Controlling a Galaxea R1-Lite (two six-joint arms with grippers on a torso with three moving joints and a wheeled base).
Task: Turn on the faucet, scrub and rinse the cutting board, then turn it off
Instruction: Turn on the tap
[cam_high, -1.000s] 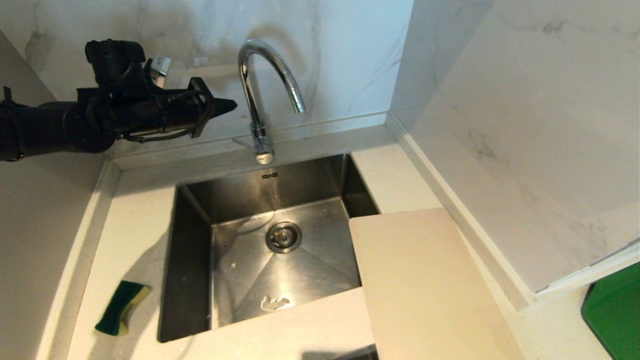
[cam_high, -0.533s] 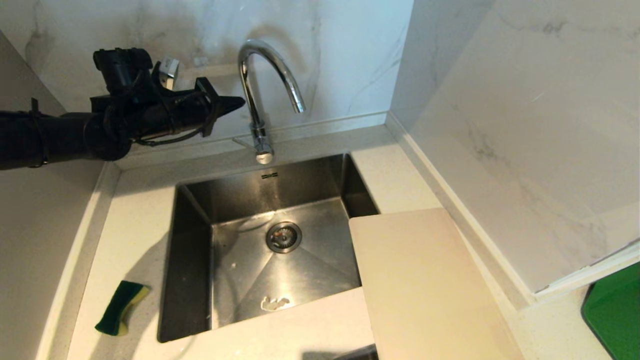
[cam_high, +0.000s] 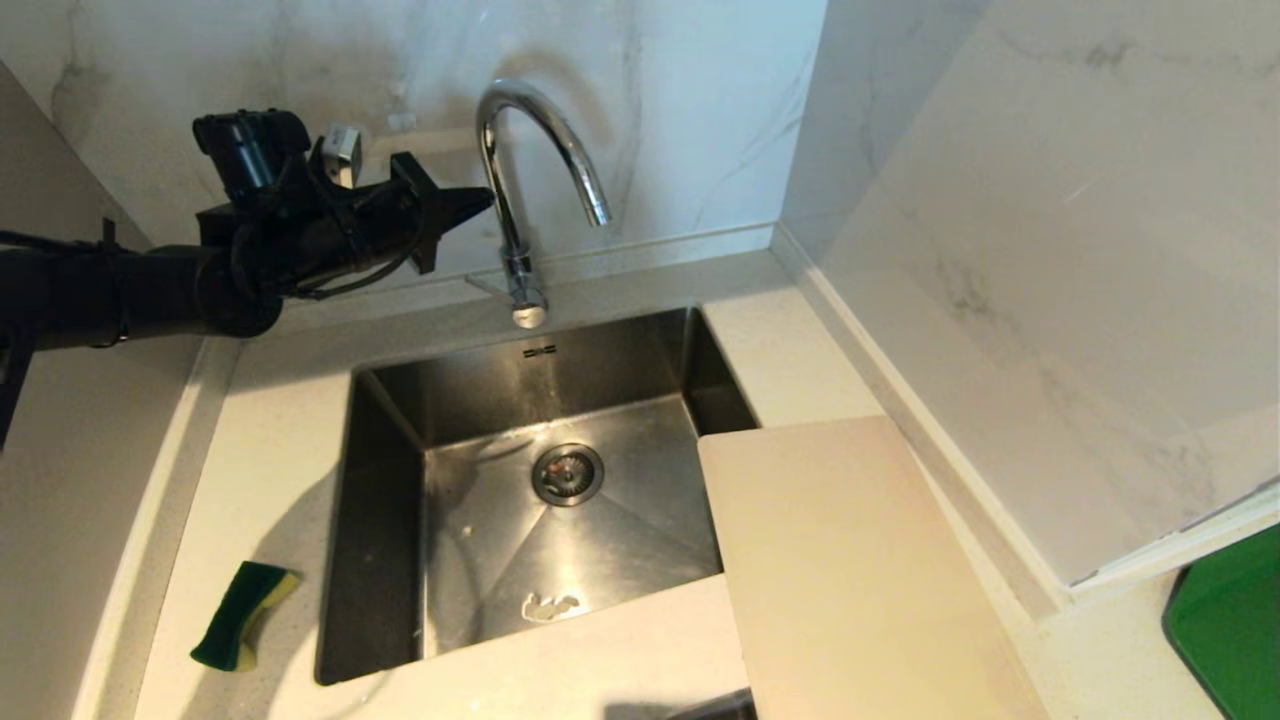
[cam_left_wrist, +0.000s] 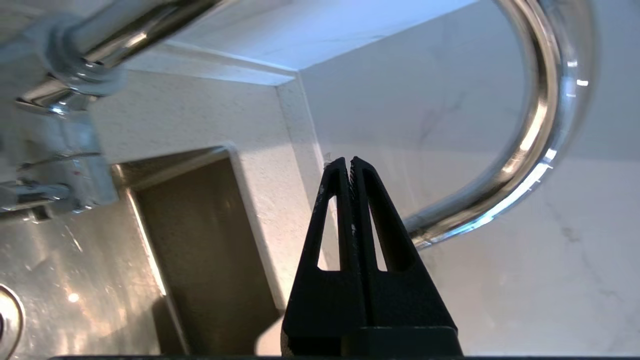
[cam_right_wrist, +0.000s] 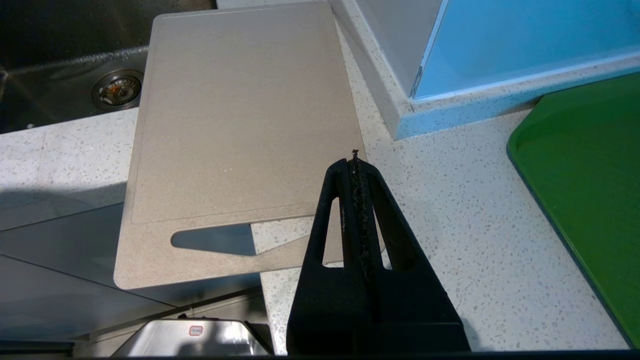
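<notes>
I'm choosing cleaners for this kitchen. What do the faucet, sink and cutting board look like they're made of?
Faucet: polished chrome-like metal with mirror reflections along its arch.
Sink: brushed, likely stainless steel, grey with a soft streaky sheen.
Cutting board: probably plastic, matte pale beige, thin and evenly coloured with a fine-grained surface.

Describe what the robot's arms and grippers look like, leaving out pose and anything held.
The left arm is matte black and tubular, with thin black cables looped along the wrist and a small silver-faced camera block on top. The left gripper and right gripper are both black plastic, with tapering wedge-shaped jaws pierced by long triangular cut-outs.
</notes>
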